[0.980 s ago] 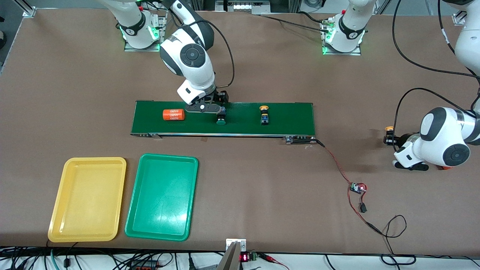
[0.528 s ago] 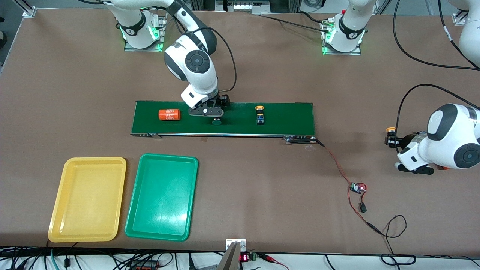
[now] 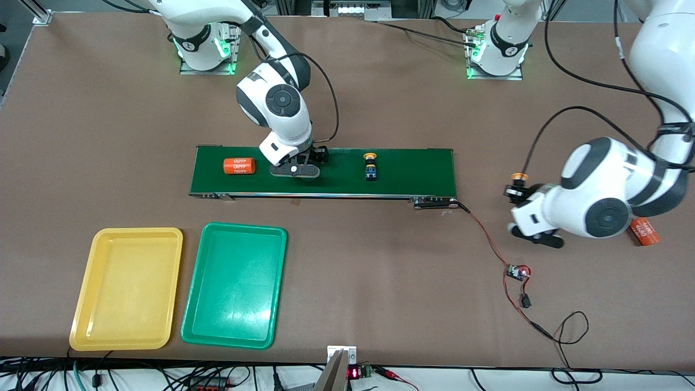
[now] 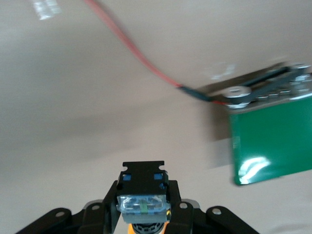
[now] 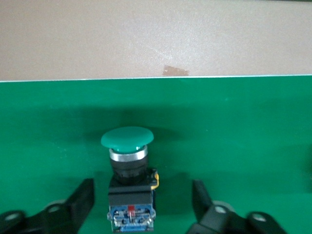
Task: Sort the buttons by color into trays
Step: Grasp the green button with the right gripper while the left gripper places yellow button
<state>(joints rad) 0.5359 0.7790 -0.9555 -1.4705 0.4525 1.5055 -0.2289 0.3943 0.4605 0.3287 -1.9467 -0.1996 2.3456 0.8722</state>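
Dark green conveyor belt (image 3: pixel 412 171) carries an orange cylinder (image 3: pixel 239 166) with white print and a yellow-capped button (image 3: pixel 370 166) with a blue-black body. A green-capped button (image 5: pixel 127 181), black body, silver collar. Yellow tray (image 3: pixel 127 288) beside green tray (image 3: pixel 234 284), brown table (image 3: pixel 380 282), red wire (image 3: pixel 488 244).

Non-task items, w/ positions
Orange cylinder (image 3: pixel 239 166) on conveyor belt (image 3: pixel 412 174); 2nd cylinder (image 3: pixel 644 231) on table (image 3: pixel 380 260); red wire (image 3: pixel 488 239) to circuit board (image 3: pixel 517 272).
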